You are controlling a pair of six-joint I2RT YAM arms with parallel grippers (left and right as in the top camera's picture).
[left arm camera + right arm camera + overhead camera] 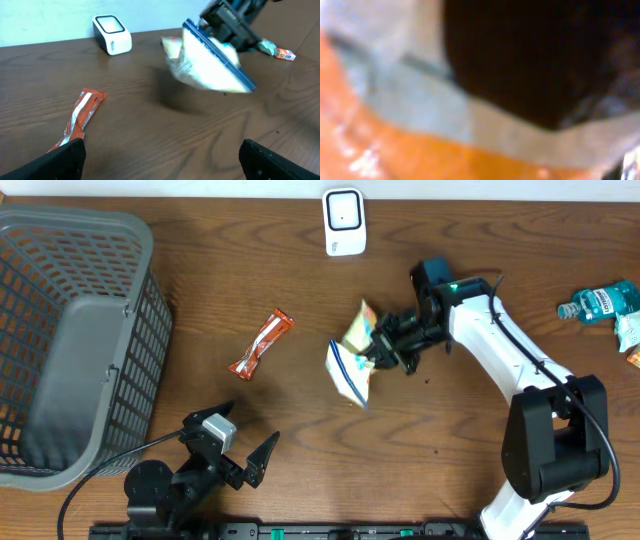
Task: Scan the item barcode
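Entry: barcode scan, transport step, judged about midway

1. Left gripper (160, 150): near left, jaws spread wide, nothing between them, idle.
2. Orange wrapper bar (262, 344): lying flat on the table (300, 480), left of centre, well apart from both grippers. Not in play.
3. Snack bag (350, 366): the task's item, at mid-table. It is pinched at its right edge by the right gripper (388, 346), whose jaws are clamped on it. Crinkled soft pouch, white and pale yellow with a blue border strip, tilted. A shadow below it in the left wrist view suggests it hangs clear of the table. No barcode is legible in any view, and the right wrist view is only a blur of orange and grey.
4. Scanner (343, 222): small white unit with a dark window, far centre, well beyond the bag.

Next move, as a judgement: carry the bag farther away and turn it so that its printed code faces the scanner window. Expect the limp film to fold or sag over the code
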